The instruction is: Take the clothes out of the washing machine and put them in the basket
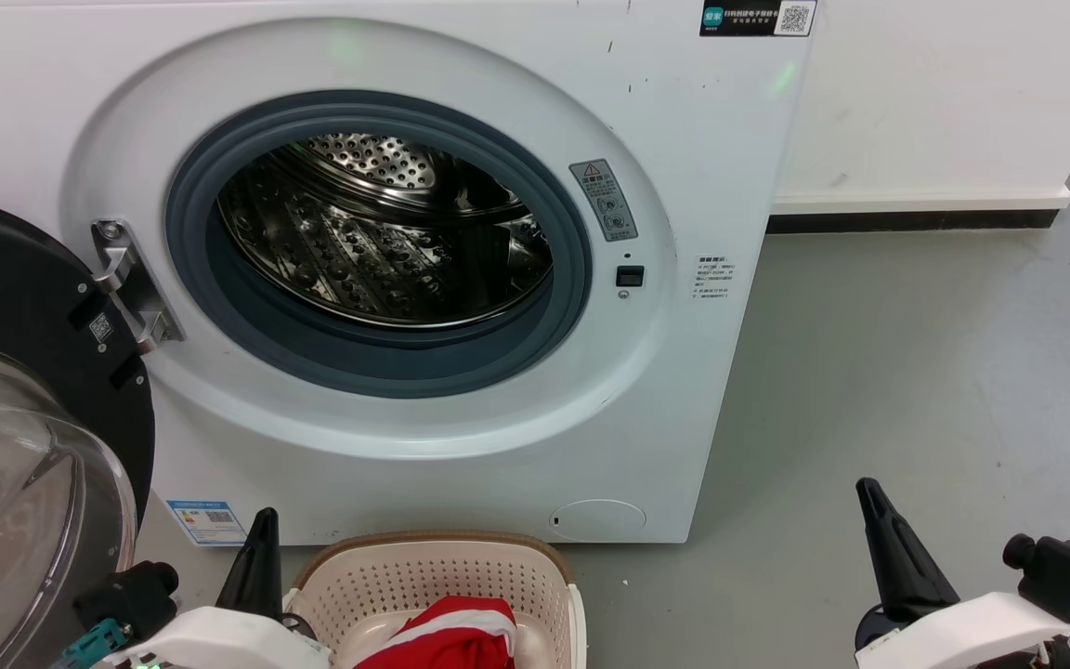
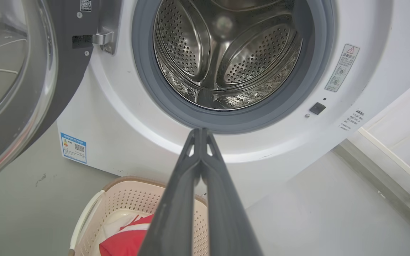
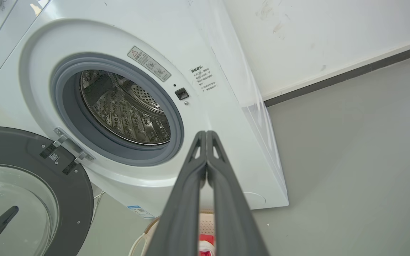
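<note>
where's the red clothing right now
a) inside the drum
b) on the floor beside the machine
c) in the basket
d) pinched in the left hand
c: the clothes lie in the basket in front of the washing machine, and its drum shows bare steel.

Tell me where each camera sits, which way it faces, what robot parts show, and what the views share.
Head view: on the head, looking down at the washing machine and basket; left gripper lower left, right gripper lower right.
Left wrist view: left wrist, facing into the drum; its shut fingers.
Right wrist view: right wrist, facing the machine obliquely; its shut fingers.
Shared: open door, clothes in the basket.
</note>
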{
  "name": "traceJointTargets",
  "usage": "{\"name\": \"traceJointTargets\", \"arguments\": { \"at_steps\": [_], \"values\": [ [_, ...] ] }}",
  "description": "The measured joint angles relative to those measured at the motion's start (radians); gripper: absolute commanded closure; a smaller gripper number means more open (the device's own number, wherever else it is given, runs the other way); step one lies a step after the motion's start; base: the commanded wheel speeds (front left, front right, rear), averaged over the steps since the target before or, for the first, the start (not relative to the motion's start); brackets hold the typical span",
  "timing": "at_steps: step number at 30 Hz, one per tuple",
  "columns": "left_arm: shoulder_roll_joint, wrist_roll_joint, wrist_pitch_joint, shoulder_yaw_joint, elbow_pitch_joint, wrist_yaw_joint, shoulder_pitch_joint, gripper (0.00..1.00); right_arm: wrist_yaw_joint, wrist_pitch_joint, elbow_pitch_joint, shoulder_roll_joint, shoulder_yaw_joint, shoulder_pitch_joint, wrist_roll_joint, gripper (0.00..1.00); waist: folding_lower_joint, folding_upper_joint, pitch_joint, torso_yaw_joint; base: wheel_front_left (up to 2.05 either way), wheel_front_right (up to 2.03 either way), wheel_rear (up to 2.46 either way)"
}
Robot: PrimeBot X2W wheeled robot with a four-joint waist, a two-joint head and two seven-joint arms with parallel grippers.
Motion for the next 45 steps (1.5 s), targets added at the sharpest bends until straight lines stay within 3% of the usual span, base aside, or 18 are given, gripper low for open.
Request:
{"name": "traceJointTargets", "arguments": {
  "at_steps": [21, 45],
  "values": [
    [-0.021, -0.298, 0.044, 0.039, 0.051, -0.045, -0.052, 1.0, 0.0, 0.025, 0.059, -0.01, -0.025, -0.051, 0.322, 1.0, 0.0, 0.0, 0.011, -0.003, 0.0, 0.0, 0.0],
    [-0.045, -0.566, 0.087, 0.081, 0.093, -0.09, -0.096, 1.0, 0.0, 0.054, 0.113, -0.015, -0.057, -0.101, 0.607, 1.0, -0.0001, 0.0, 0.023, -0.007, 0.0, 0.0, 0.0]
  ]
}}
